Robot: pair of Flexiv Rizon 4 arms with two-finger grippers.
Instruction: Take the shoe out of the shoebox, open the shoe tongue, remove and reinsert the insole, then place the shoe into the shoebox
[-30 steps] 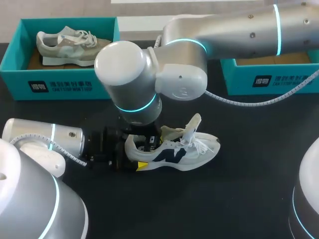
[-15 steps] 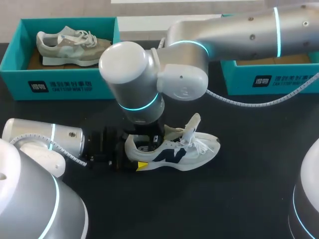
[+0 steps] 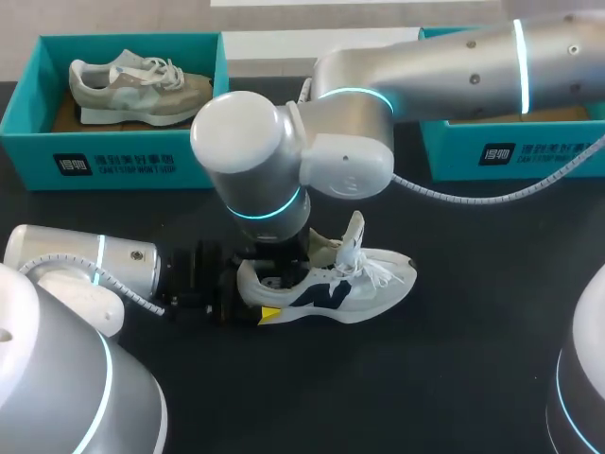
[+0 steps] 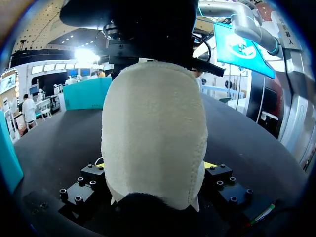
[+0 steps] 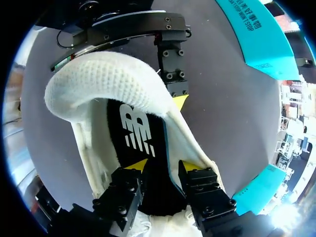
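Right now my left gripper [image 3: 265, 296] clamps the white sneaker's [image 3: 333, 288] heel, well in from the table's [image 3: 454, 378] edges. My right gripper [image 5: 164, 167] is opening inside it, over its black insole [image 5: 140, 133], and my right arm [image 3: 312, 151] hides part of the opening from above. A grey sneaker [image 3: 137, 85] lies in the teal shoebox [image 3: 113, 156] at the far left corner.

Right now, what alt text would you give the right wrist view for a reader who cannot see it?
The right gripper sits in the opening of the white shoe, over its black insole. The left gripper holds the shoe's heel from the far side, on a dark table with a teal shoebox beyond.
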